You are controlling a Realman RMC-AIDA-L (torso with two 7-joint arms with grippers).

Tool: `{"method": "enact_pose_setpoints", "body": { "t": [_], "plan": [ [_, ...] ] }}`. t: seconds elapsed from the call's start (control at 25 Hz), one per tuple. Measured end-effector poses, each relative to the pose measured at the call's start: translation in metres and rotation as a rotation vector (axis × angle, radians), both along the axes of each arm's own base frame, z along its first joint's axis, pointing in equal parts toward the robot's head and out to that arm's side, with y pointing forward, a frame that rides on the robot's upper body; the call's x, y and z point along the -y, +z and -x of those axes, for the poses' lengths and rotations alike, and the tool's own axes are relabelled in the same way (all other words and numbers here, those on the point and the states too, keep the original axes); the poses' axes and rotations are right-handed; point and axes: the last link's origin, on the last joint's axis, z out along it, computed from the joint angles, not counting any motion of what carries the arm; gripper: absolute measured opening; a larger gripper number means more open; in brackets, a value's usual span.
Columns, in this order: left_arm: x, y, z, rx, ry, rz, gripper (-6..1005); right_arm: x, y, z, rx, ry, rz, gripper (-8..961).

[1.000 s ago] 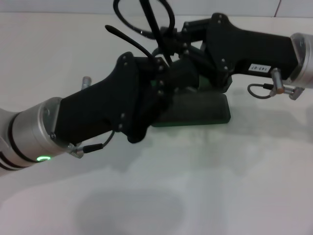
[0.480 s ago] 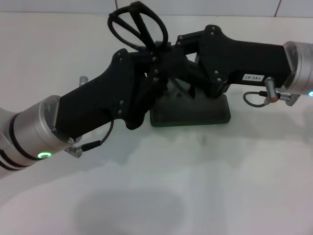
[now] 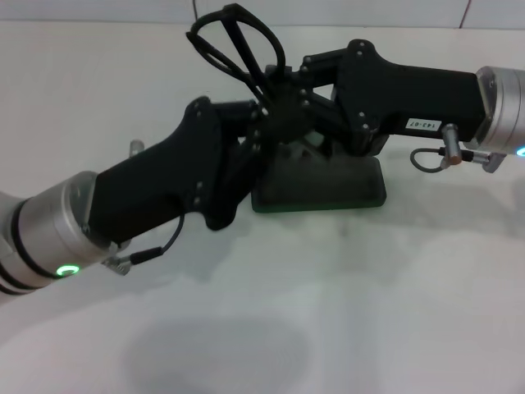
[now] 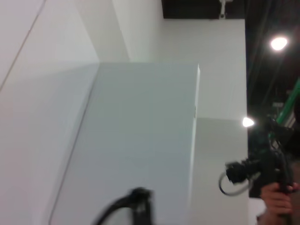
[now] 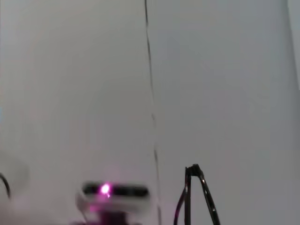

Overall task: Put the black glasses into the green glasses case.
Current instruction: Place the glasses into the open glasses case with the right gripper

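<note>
The black glasses (image 3: pixel 248 51) stand upright above the table, their thin frame rising from the spot where both grippers meet. My right gripper (image 3: pixel 283 82) reaches in from the right and is shut on their lower part. My left gripper (image 3: pixel 256 115) comes up from the lower left and presses in at the same spot. The green glasses case (image 3: pixel 349 187) lies on the table directly under both grippers, its back part hidden by them. In the right wrist view a thin piece of the glasses (image 5: pixel 188 187) shows close by. A blurred black shape (image 4: pixel 138 206) sits low in the left wrist view.
The white table (image 3: pixel 328 312) spreads wide in front of the case. A white wall (image 3: pixel 123 8) runs behind it. Far off in the left wrist view, a person's hand holds a camera rig (image 4: pixel 265 168).
A temple arm that stuck out to the left a second ago now lies folded against the frame. The glasses stand a little more upright, and the left arm has dropped slightly.
</note>
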Motion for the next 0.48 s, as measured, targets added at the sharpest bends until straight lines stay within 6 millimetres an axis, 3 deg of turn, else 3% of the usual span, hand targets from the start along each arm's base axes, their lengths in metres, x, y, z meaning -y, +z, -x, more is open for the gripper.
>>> {"method": "enact_pose_setpoints", "body": {
  "t": [0.12, 0.28, 0.48],
  "plan": [
    [0.005, 0.005, 0.012, -0.058, -0.019, 0.021, 33, -0.007, -0.007, -0.006, 0.119, -0.004, -0.041, 117],
    [0.015, 0.015, 0.032, -0.121, -0.012, 0.047, 33, -0.016, -0.028, -0.017, 0.45, 0.032, -0.116, 118],
    [0.022, 0.024, 0.048, -0.112, 0.061, 0.017, 33, -0.018, -0.037, -0.009, 0.71, 0.105, -0.241, 120]
  ]
}}
